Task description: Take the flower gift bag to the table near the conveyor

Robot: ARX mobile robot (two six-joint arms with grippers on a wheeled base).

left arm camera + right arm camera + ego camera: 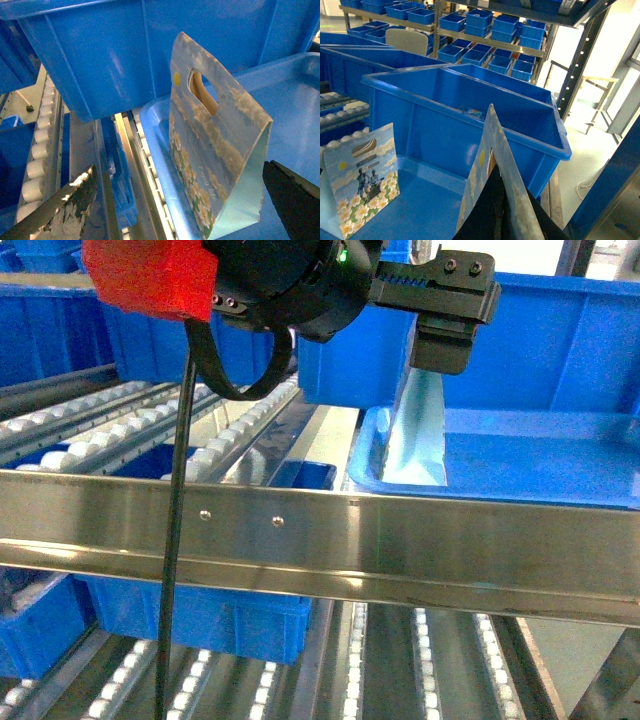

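A flower gift bag (215, 145), sky blue with daisies along its base, stands upright in the left corner of a blue tray (300, 100). My left gripper (179, 167) is open, its fingers (65, 210) spread wide on either side of the bag and not touching it. In the head view this gripper (440, 335) hangs just above the bag (418, 435). My right gripper (497, 172) is shut on the top edge of a second gift bag (485, 150) with the same sky print. The first bag (362, 180) stands to its left. The table is out of view.
The conveyor's steel rail (300, 530) crosses the head view, with sloping white rollers (240, 420) behind and below it. Deep blue bins (460, 115) stand right behind the tray (540, 450). Smaller blue bins (190, 620) sit on the lower level. Shelves of bins (485, 30) fill the background.
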